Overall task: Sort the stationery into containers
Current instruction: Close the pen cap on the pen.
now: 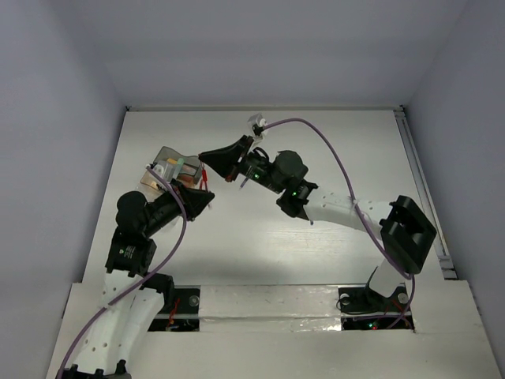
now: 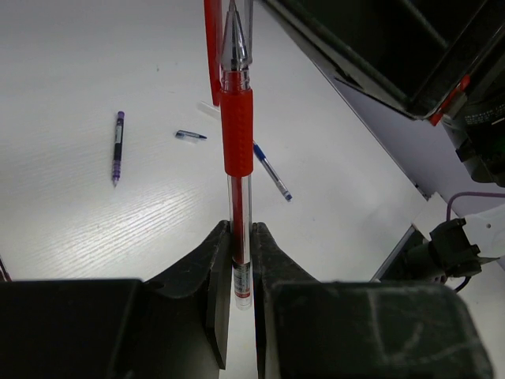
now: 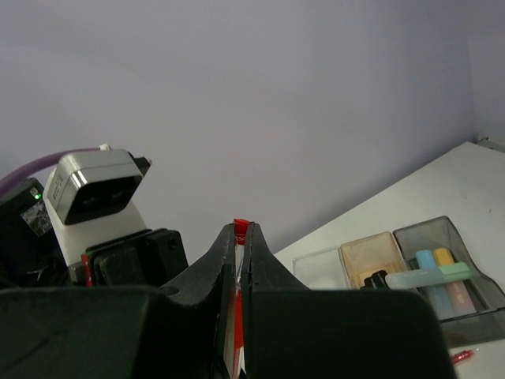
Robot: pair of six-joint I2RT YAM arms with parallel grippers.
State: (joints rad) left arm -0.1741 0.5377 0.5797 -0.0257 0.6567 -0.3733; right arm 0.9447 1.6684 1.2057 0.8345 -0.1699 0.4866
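Note:
My left gripper [image 2: 242, 229] is shut on the lower barrel of a red pen [image 2: 237, 134]. The pen stands up from the jaws with its clear tip bare. It also shows in the top view [image 1: 203, 178], between the two grippers. My right gripper [image 3: 241, 229] is shut on a thin red and clear piece [image 3: 241, 230] that looks like the pen's cap [image 2: 211, 55], right beside the pen tip. The containers [image 3: 371, 254] are a clear, a tan and a grey box in a row. The grey box holds pale-blue, peach and green highlighters [image 3: 439, 267]. In the top view they [image 1: 168, 167] lie left of the right gripper [image 1: 215, 158] and behind the left gripper [image 1: 202, 203].
On the white table lie a purple pen [image 2: 117, 147], a small blue cap [image 2: 191, 135] and a blue pen [image 2: 273, 171]. The right gripper's black body [image 2: 379, 47] fills the top right of the left wrist view. The right arm's purple cable [image 1: 316, 138] arcs over the table.

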